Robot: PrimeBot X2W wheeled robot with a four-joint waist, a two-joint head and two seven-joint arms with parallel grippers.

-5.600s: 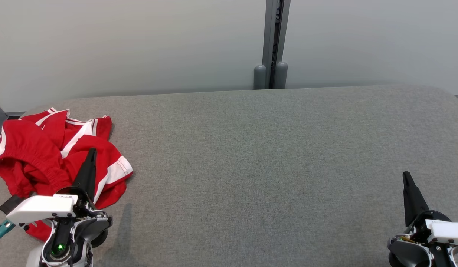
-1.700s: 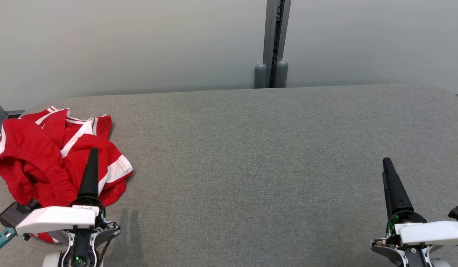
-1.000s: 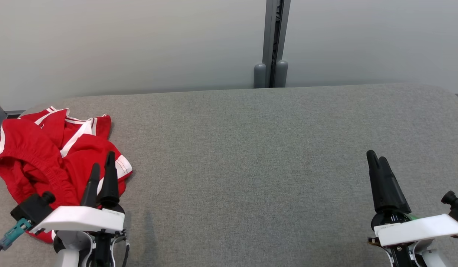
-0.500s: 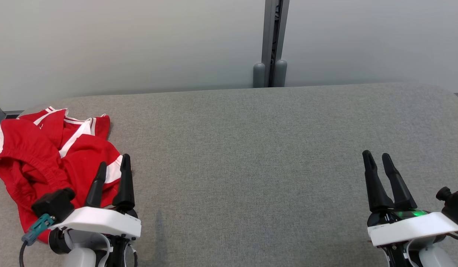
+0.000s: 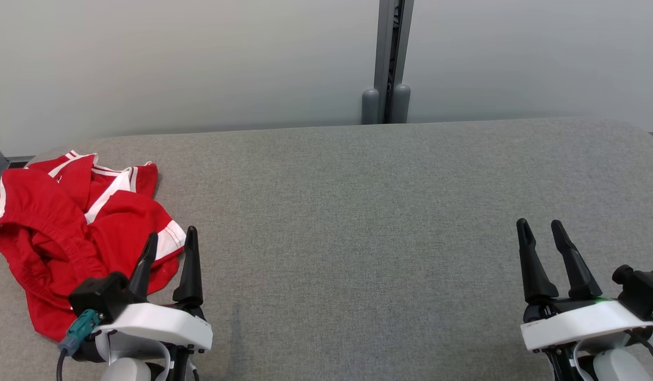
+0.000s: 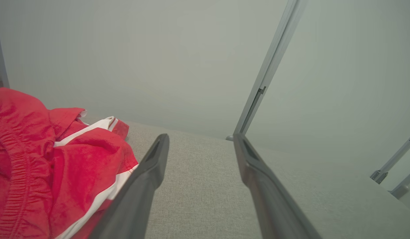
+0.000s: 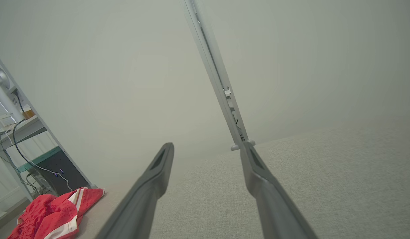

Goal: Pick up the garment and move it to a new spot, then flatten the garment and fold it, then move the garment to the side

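Red cloth with white stripes and a gathered elastic waistband, the garment (image 5: 67, 222) lies crumpled in a heap at the far left of the grey fabric-covered table (image 5: 358, 211), close to its left edge and rounded far corner.

The left gripper (image 5: 170, 238) stands at the heap's near right side with its two long dark fingers spread wide and nothing between them. In the head view its left finger overlaps the striped hem while its right finger is over bare table. Whether either finger touches the cloth cannot be told. The left wrist view puts the garment (image 6: 42, 159) to the left of the left gripper (image 6: 200, 137), with bare fabric surface in the gap.

The right gripper (image 5: 538, 225) is likewise wide apart and empty, over bare table at the lower right and well apart from the garment. Its own wrist view shows the right gripper (image 7: 206, 146) pointing toward the pale wall panel (image 5: 199, 63) and a grey post (image 5: 387, 58), with the garment (image 7: 58, 209) far off at the lower left.

Judging from this, the task is at its very beginning. The garment has not yet been lifted, so the grasp, the move to a new spot, the flattening, the folding and the final shift to the side all remain. The left arm seems best placed for the first pick.
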